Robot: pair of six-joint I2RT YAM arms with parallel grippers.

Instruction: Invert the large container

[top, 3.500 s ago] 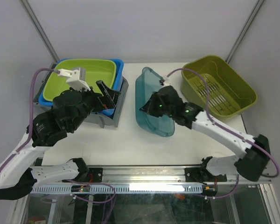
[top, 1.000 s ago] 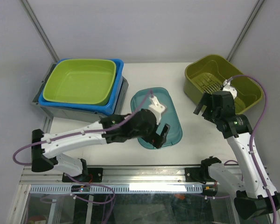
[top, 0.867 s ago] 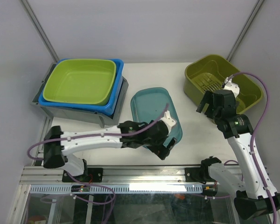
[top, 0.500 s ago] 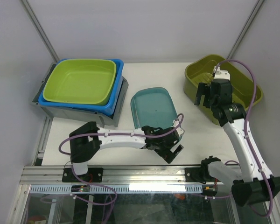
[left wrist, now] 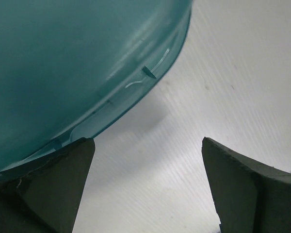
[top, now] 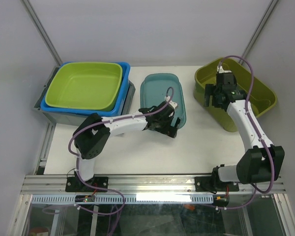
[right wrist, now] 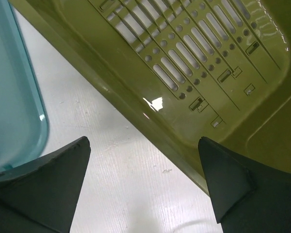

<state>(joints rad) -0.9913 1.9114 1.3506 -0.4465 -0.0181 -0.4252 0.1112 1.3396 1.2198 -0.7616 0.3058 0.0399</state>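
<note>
Overhead, the left arm lies low and stretched out across the desk. Its white forearm runs rightward to the near edge of the teal container, where the left tool sits. The teal container lies flat on the desk between a stack of tubs and the olive basket. The right arm rises from its base and reaches toward the far side. The right tool hangs over the near left rim of the olive basket.

From the left wrist, the left tool is spread wide and grips nothing, with bare desk between its fingers. The teal container fills the upper left, its rim down on the desk and just beside the left-hand finger. A small moulded mark on its wall is too small to read.

From the right wrist, the right tool is likewise wide and empty. It looks down on the desk, with the slotted floor of the olive basket ahead. A corner of the teal container shows at the left edge.
</note>
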